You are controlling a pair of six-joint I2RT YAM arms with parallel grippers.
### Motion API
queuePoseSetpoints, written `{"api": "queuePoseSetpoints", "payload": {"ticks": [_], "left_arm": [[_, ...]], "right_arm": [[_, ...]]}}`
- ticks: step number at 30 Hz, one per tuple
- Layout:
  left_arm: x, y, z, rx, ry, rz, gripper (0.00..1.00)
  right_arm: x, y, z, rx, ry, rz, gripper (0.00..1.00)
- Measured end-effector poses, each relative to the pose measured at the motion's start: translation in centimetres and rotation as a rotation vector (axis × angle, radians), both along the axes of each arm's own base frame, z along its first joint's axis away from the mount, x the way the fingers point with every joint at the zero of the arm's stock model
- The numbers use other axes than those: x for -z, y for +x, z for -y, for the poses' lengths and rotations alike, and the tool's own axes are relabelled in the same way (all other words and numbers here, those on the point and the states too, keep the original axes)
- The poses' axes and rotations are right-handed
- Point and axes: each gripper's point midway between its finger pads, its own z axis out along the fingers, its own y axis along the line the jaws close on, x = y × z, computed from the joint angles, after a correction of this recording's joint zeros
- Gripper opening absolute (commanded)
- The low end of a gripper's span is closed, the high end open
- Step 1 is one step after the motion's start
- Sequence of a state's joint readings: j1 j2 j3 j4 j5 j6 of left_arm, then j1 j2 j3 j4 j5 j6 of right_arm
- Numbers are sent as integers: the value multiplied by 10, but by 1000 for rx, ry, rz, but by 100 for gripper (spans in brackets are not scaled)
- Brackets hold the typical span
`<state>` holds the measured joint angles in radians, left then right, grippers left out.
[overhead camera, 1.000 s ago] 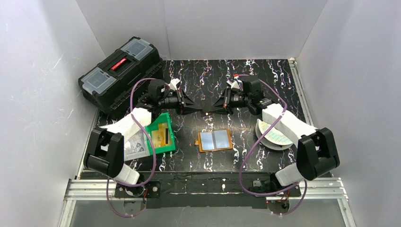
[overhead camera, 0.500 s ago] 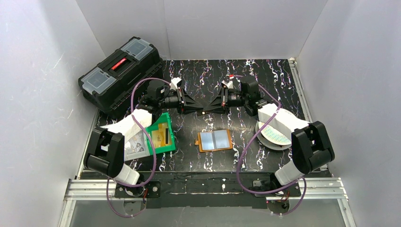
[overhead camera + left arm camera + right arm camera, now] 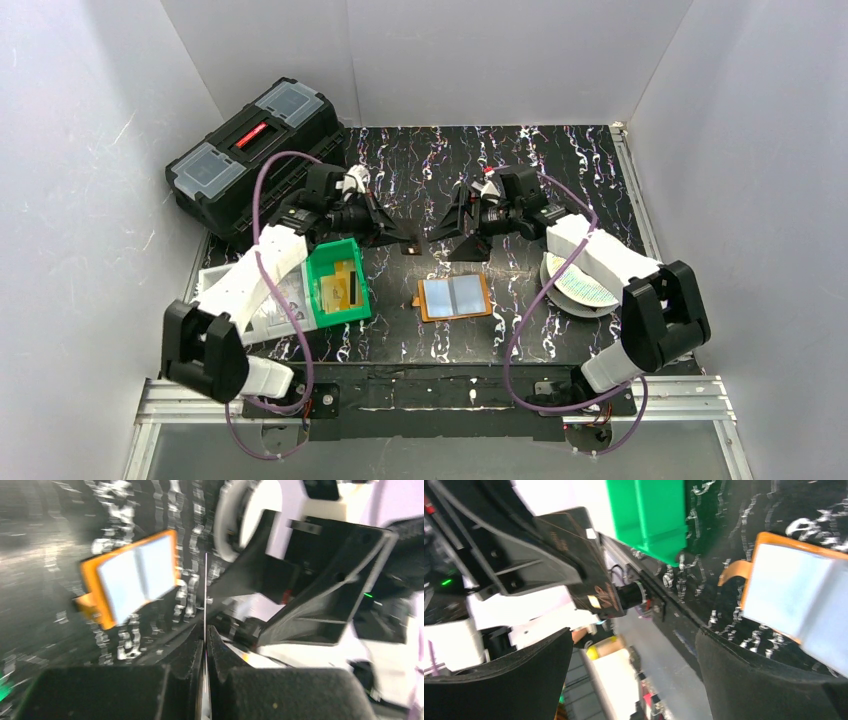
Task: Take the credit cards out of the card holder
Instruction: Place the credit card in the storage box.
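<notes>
Card (image 3: 411,247) clamped on edge in the tightly closed left gripper (image 3: 402,242) above the table (image 3: 440,160), seen from overhead; its free end pointed across toward the right gripper (image 3: 452,240), whose jaws were spread wide just beside it and held nothing. Nearer the bases, between the arms, the wallet (image 3: 455,297) lay open and flat, its long axis running left to right and its fold near to far with a slight tilt. A gold card (image 3: 341,287) lay in the bin (image 3: 345,316) to the wallet's left.

From the left wrist, the card showed as a hairline, edge-on, rising straight out of the fingers (image 3: 192,645) that pinched one end, with the wallet beyond it to the left, pale pockets up. It looked thin, stiff, light and slick, so a pinch across the flat faces near one end seemed the surest hold.

From the right wrist, that gripper's own fingers sat far apart at the frame's sides with nothing between them. A dark flat face with faint print, apparently the card, showed in the other gripper, and the wallet lay at right. The wallet looked soft and light, likely to slide unless a flap was pinned; whether any cards sat in its pockets could not be told
</notes>
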<state>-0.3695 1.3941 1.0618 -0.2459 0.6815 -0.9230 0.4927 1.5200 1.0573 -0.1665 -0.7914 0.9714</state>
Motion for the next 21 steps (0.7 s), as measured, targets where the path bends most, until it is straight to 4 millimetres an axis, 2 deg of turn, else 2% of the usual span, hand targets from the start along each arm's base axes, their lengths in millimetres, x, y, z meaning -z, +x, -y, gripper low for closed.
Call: {"api": "queuePoseSetpoints", "payload": {"ticks": [1,5,8,14,21], "left_arm": [[-1,-2,-7,-15,45,17,0],[-1,-10,-56,-136,323,78,0],[8,-22,-106,-234,572,75,0],[36,-55,-210,-337,1088,-59,0],[41,-72,-297,-398,1497,-216,0]], "right_arm": [[1,0,2,6,-23,8,98],[3,2,15,37,-119,63,98],[7,1,24,53,-185,91,98],[25,-6,38,51,-282,78,98],[38,-16,49,40,-351,44,98]]}}
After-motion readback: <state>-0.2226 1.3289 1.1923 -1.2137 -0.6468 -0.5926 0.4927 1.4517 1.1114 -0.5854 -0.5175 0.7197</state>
